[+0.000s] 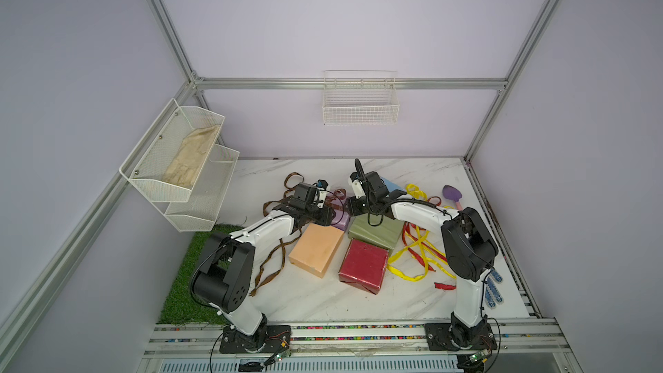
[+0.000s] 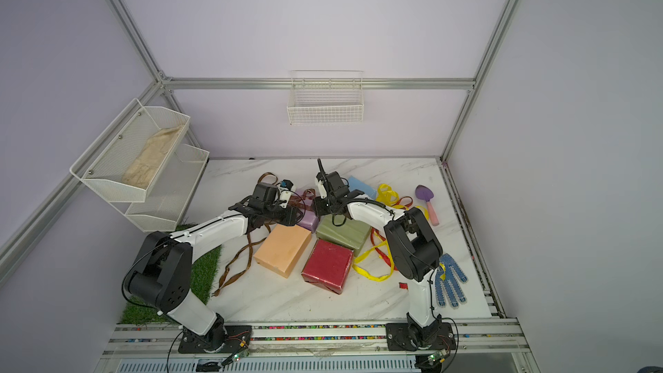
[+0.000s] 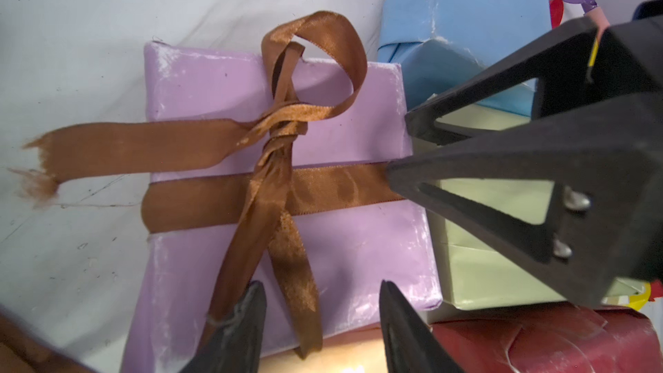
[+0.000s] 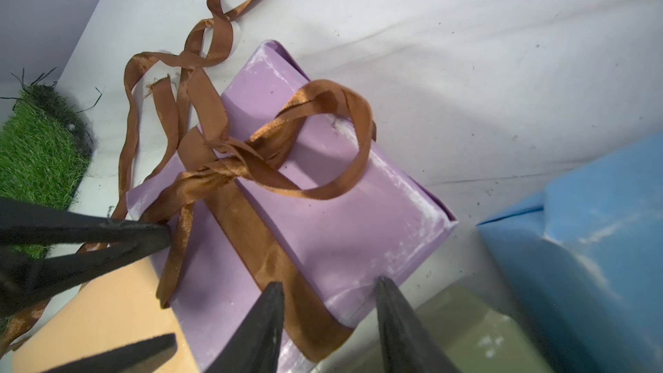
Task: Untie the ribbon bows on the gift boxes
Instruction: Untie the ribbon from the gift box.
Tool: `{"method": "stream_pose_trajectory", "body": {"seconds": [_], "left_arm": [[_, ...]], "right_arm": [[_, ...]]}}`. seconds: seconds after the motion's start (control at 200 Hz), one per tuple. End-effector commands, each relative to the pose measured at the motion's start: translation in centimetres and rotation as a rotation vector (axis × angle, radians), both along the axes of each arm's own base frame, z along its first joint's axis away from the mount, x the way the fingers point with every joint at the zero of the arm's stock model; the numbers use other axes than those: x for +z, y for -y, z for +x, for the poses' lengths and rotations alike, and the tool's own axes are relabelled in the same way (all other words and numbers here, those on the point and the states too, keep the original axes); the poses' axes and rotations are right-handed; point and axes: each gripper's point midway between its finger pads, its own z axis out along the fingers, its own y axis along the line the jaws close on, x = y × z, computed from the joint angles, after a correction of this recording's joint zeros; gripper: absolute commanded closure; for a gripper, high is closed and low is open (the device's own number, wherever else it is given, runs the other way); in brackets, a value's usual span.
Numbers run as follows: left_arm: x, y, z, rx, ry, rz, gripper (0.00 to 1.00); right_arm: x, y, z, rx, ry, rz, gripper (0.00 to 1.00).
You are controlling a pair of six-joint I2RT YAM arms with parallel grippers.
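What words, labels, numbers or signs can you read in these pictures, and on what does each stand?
None can be read.
The lilac box, blue box, green box, red box and peach box are plain paper.
The glove bears only dots.
Any marks on the circuit boards are too small to read.

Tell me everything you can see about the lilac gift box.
The lilac gift box is a flat paper-wrapped rectangle with white scuffs along its edges, lying on the marble table. A brown ribbon bands it and is knotted on top, with one loop standing. The olive green box and peach box look pressed against it; the light blue box sits close by.
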Motion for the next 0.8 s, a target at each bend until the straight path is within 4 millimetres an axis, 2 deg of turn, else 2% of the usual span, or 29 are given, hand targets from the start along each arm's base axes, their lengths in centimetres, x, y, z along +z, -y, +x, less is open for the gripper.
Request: {"method": "stream_pose_trajectory", "body": {"seconds": [0.0, 0.155, 0.24, 0.405, 0.605, 0.73, 0.795], "left_arm": [[0.5, 0.3, 1.5, 0.022, 0.025, 0.005, 0.47], [0.4, 0.3, 2.4, 0.036, 0.036, 0.016, 0.48], [0.3, 0.3, 2.7, 0.042, 0.043, 0.019, 0.51], [0.0, 0.4, 3.1, 0.069, 0.031, -0.003, 0.67], [-0.3, 0.3, 2.8, 0.07, 0.025, -0.002, 0.86], [0.6, 0.2, 2.0, 0.06, 0.036, -0.015, 0.99], [1.3, 0.4, 1.2, 0.034, 0.042, -0.038, 1.0]], "right_arm": [[0.8, -0.5, 0.9, -0.012, 0.039, 0.004, 0.54], [0.8, -0.5, 1.1, -0.012, 0.048, 0.0, 0.54], [0.8, -0.6, 1.3, -0.011, 0.049, -0.003, 0.54], [0.5, -0.7, 1.8, -0.017, 0.054, -0.013, 0.52], [-0.5, 1.0, 2.6, -0.084, 0.077, -0.103, 0.48], [-1.2, 1.2, 2.5, -0.08, 0.068, -0.123, 0.44], [-1.7, 1.2, 2.5, -0.078, 0.062, -0.131, 0.42]]}}
